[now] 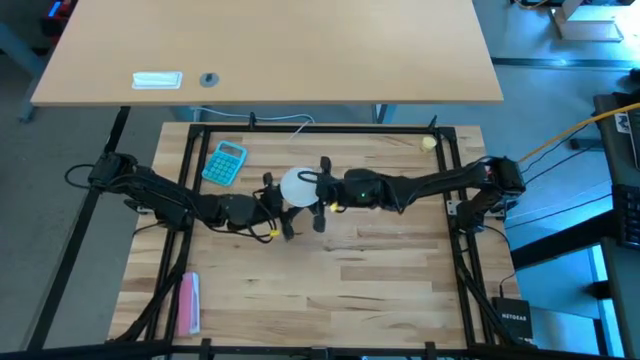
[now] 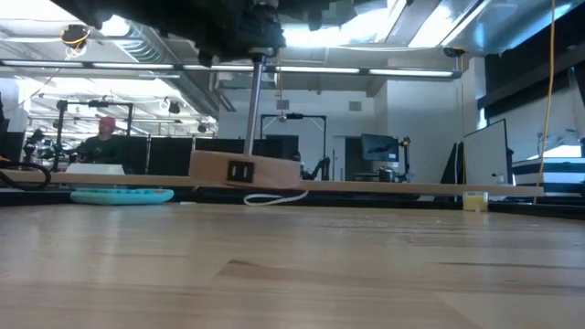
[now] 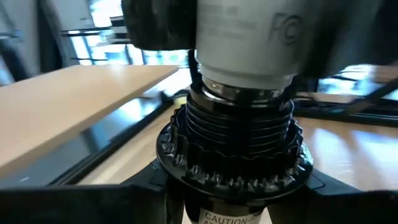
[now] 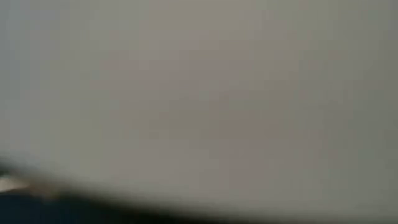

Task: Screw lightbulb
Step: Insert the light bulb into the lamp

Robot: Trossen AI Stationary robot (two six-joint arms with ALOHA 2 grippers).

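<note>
The white lightbulb (image 1: 297, 187) stands dome up at the table's middle. Its silvery screw base (image 3: 245, 90) sits in the top of a black ribbed socket (image 3: 236, 146). The socket tops a metal rod (image 2: 251, 110) that rises from a wooden base (image 2: 245, 169). My left gripper (image 1: 275, 210) comes from the left and is shut on the socket below the bulb. My right gripper (image 1: 322, 192) comes from the right and is shut on the bulb, whose white wall (image 4: 199, 99) fills the right wrist view. My left gripper holds the black socket below its toothed collar (image 3: 186, 165), with one dark finger (image 3: 81, 202) on each side. The fingers come level from the table's left. The socket stands upright on its rod. My right gripper holds the bulb's white body (image 1: 308, 188), coming level from the table's right. The bulb itself hides the fingers' place of contact. The bulb stands upright, with its screw base in the socket's mouth.
A teal calculator (image 1: 225, 162) lies far left of the bulb. A small yellowish ball (image 1: 428, 143) sits at the far right. A pink and white object (image 1: 188, 302) lies near the left front. A white cable (image 2: 274, 196) leaves the wooden base. A person (image 2: 105, 137) sits beyond the table.
</note>
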